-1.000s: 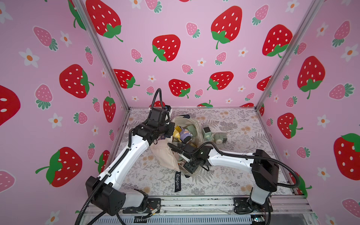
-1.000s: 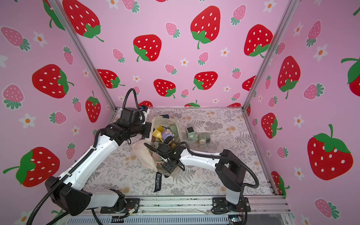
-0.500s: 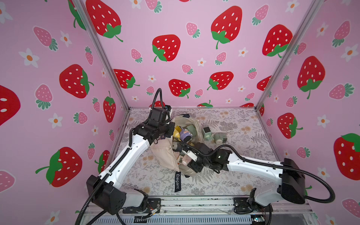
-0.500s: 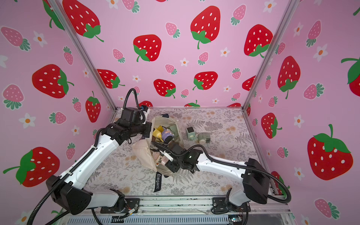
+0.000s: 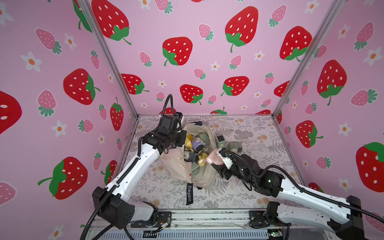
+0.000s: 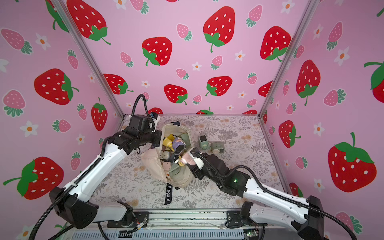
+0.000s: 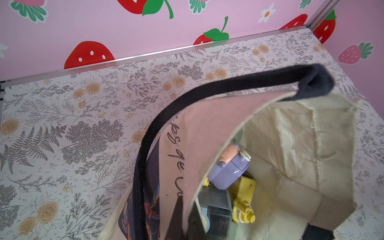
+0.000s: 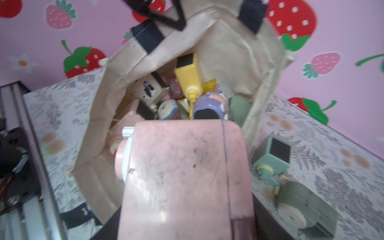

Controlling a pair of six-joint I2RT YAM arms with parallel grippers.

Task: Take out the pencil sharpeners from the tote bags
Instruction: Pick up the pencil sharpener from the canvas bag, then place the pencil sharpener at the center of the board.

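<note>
the right wrist view alone shows the pink sharpener (image 8: 182, 176) up close, pinched in the right hand (image 5: 219, 159) at the edge of the tote bag (image 5: 176, 164) mouth. the left wrist view looks inside at a purple sharpener (image 7: 228, 172) and a yellow sharpener (image 7: 243, 199). the left hand (image 5: 182, 138), pressed together, grips the bag's rim, its fingers hidden. two green sharpeners (image 5: 221, 144) lie on the tabletop (image 5: 259, 149) just beside the bag.
</note>
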